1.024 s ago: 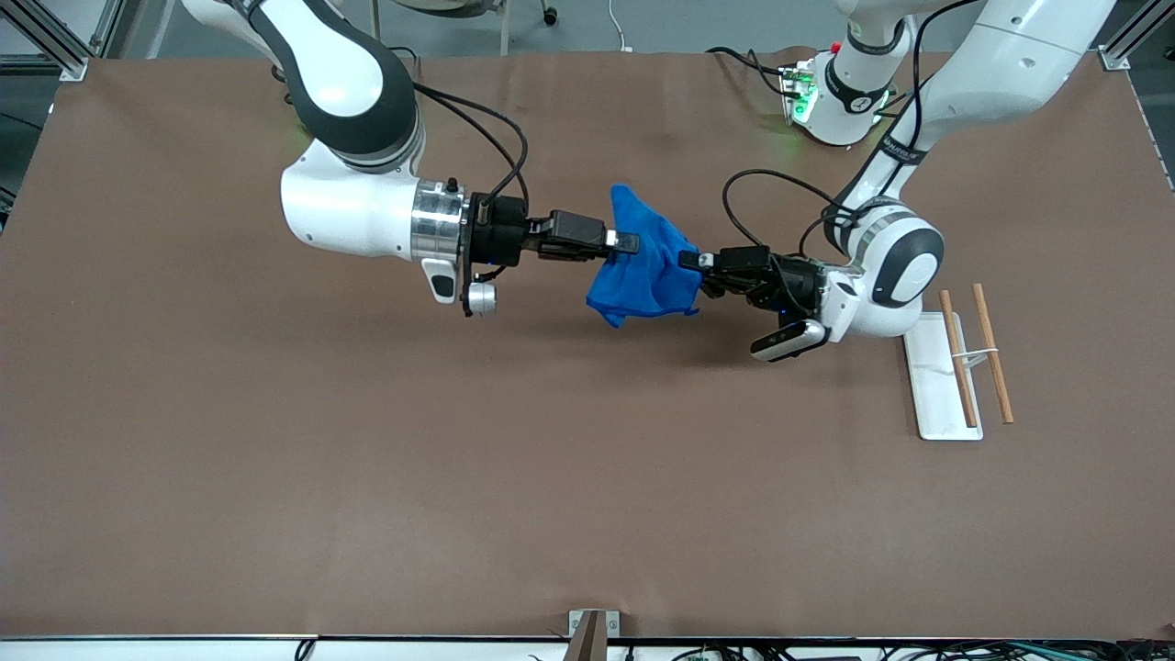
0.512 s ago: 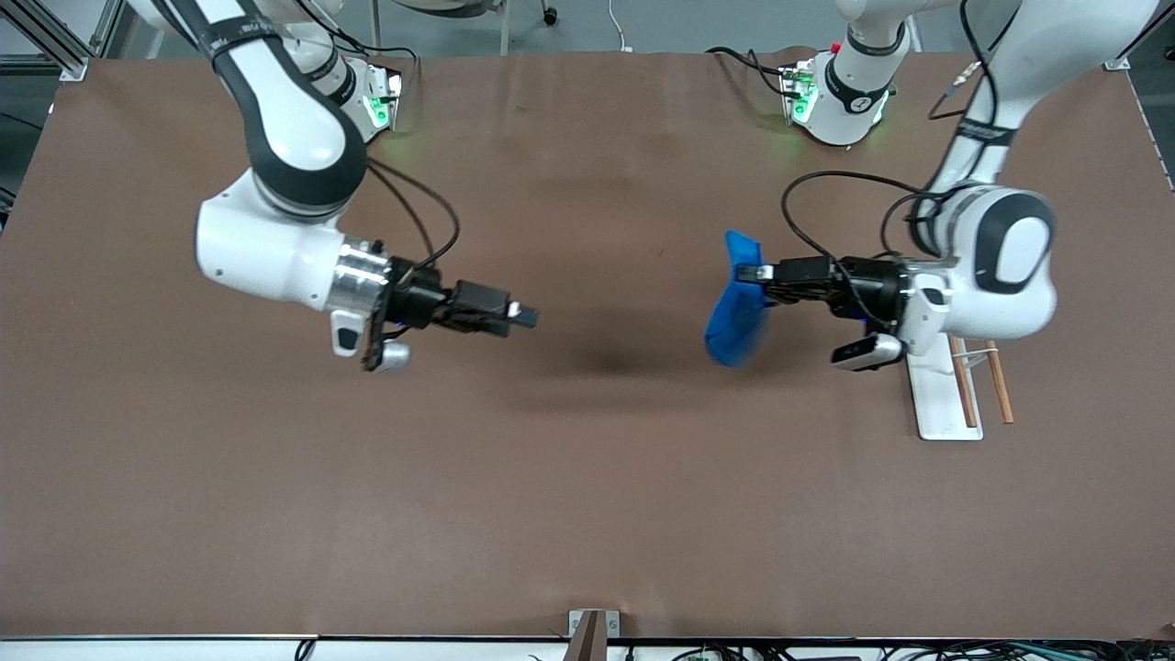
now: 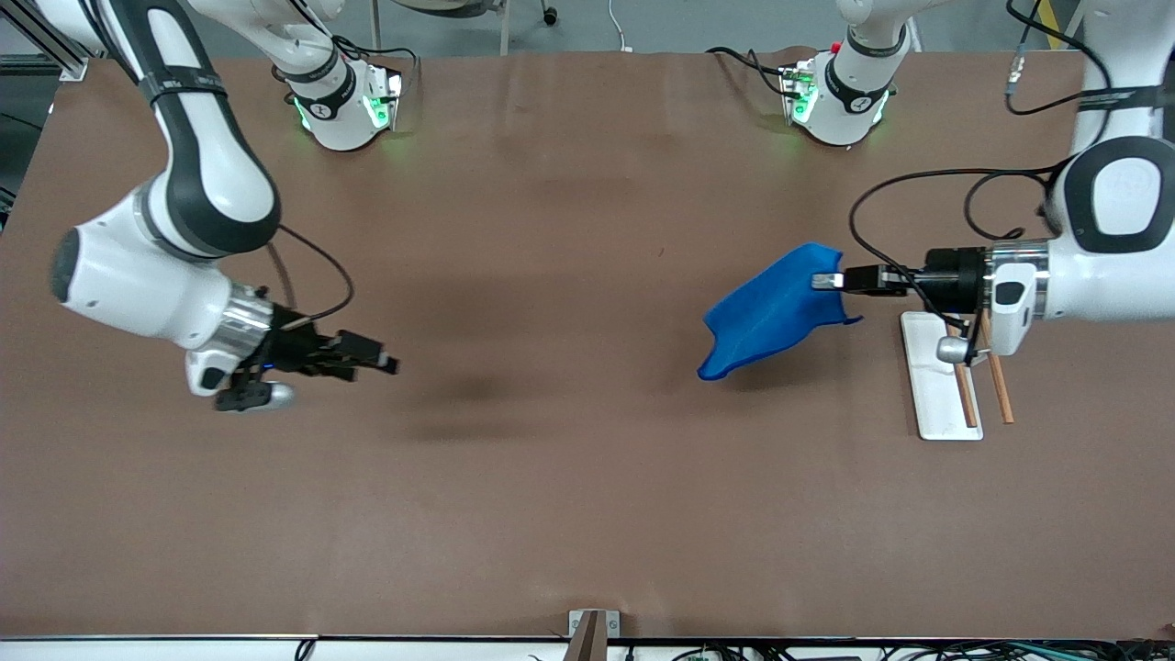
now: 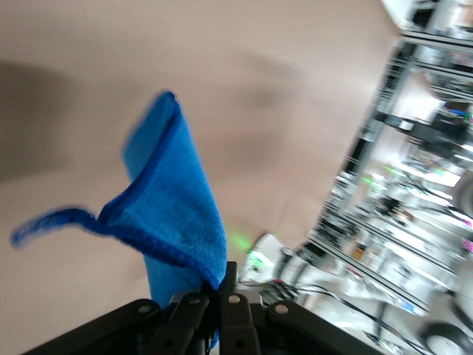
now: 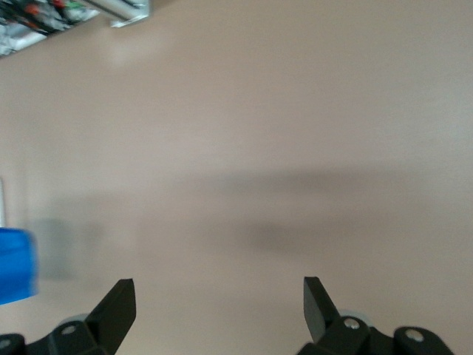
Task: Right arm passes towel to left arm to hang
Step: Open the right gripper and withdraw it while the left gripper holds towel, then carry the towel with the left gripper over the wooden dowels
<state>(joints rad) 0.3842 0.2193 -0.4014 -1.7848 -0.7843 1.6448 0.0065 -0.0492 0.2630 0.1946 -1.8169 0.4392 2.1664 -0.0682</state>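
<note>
The towel is held aloft by one edge in the clamped left gripper, beside the rack. Soft and light, it is judged best pinched at the hem. The right gripper, spread empty, is moving away over bare table.

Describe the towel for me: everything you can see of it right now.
The towel is bright blue soft cloth with a stitched hem, terry-like in the left wrist view. The left gripper is shut on one edge, and the rest hangs loose and folded in the air over the table, beside the white rack at the left arm's end. Nothing else touches it; the right gripper is open, well away.
</note>
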